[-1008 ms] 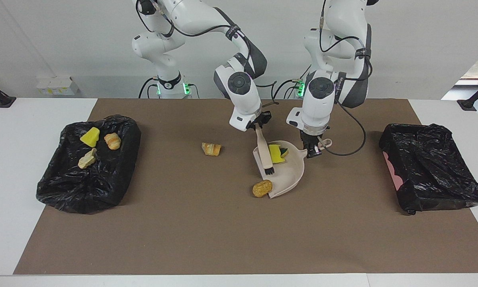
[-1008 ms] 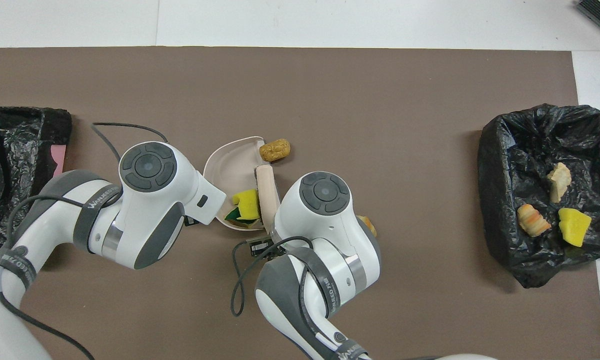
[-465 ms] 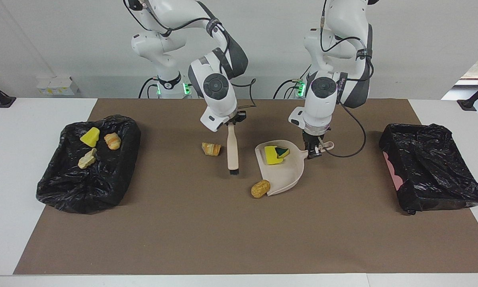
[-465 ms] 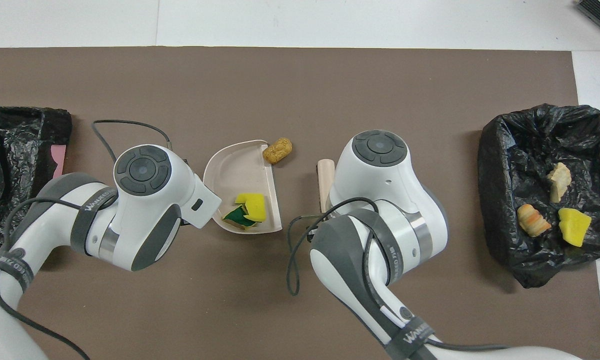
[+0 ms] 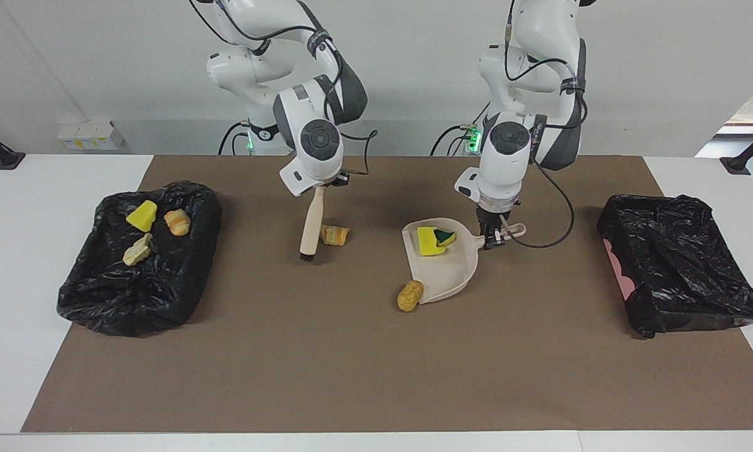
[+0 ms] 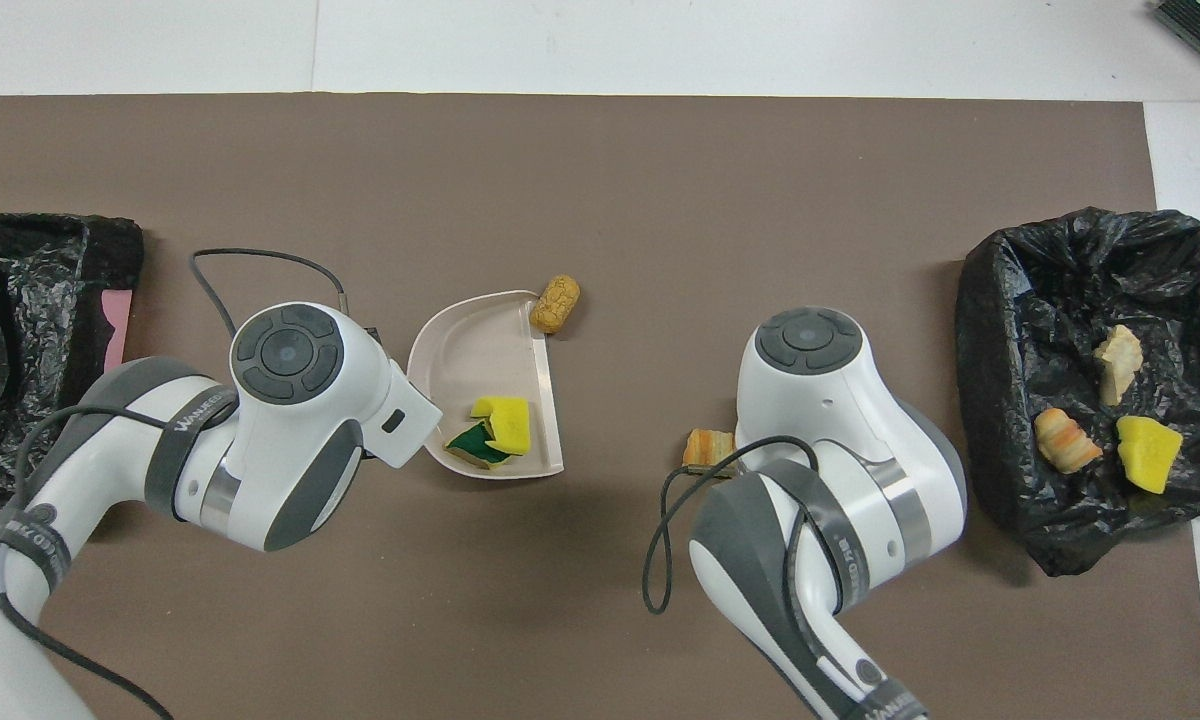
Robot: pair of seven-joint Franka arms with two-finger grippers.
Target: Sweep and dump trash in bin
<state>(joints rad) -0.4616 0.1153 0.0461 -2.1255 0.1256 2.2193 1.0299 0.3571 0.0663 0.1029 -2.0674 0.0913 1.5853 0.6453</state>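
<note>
My right gripper (image 5: 322, 186) is shut on the beige brush (image 5: 310, 223), whose black bristles hang low over the mat beside an orange-brown bread bit (image 5: 334, 235) (image 6: 708, 447), on its side toward the right arm's end. My left gripper (image 5: 494, 237) is shut on the handle of the beige dustpan (image 5: 452, 273) (image 6: 465, 340), which rests on the mat. A yellow sponge piece with green (image 5: 432, 241) (image 6: 501, 424) lies in the pan. A brown lump (image 5: 410, 295) (image 6: 554, 302) lies at the pan's lip. In the overhead view, both grippers and the brush are hidden under the arms.
A black-bagged bin (image 5: 100, 295) (image 6: 1000, 300) at the right arm's end holds a yellow piece (image 5: 142, 216), an orange bit (image 5: 177, 221) and a beige chunk (image 5: 137, 250). A second black-bagged bin (image 5: 678, 263) (image 6: 30, 330) stands at the left arm's end.
My right gripper lifted the brush out of the dustpan and carried it toward the right arm's end, past the bread bit. The dustpan shifted slightly; the sponge stayed in it.
</note>
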